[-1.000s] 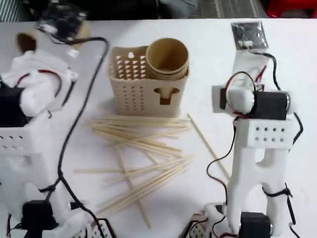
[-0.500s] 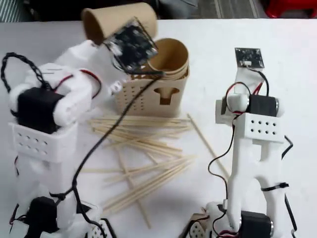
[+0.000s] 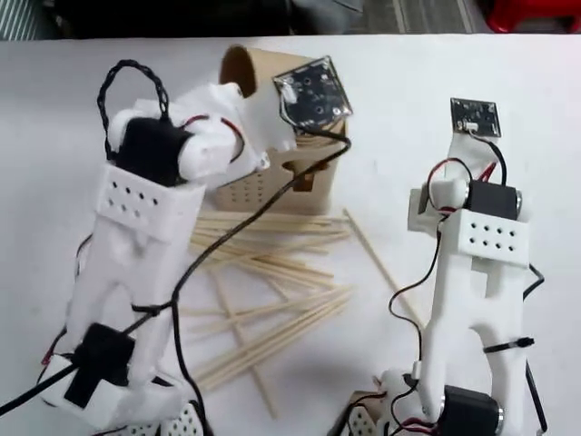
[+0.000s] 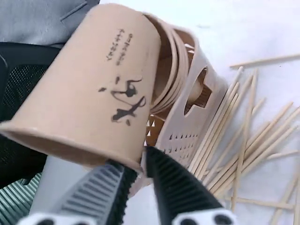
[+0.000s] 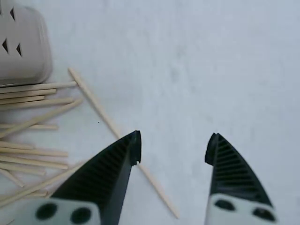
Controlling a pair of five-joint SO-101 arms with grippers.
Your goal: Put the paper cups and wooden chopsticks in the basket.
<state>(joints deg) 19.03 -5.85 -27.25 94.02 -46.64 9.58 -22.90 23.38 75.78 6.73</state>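
Paper cup (image 4: pixel 89 84) tilted right at the basket (image 4: pixel 185 124) — left gripper (image 4: pixel 137 165) pinching its rim, stacked cups (image 4: pixel 169 65) inside just beyond. Chopsticks (image 3: pixel 272 272) lie scattered on the table (image 5: pixel 211 56); right gripper (image 5: pixel 173 146) hangs spread wide over one stray chopstick (image 5: pixel 112 126).

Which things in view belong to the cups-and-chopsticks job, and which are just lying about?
Job: paper cup, pinched by the left gripper; stacked cups in the basket; loose chopsticks on the table; right gripper, open above one of them.
Lying about: black mesh chair; grey cloth; red object past the table's far edge.
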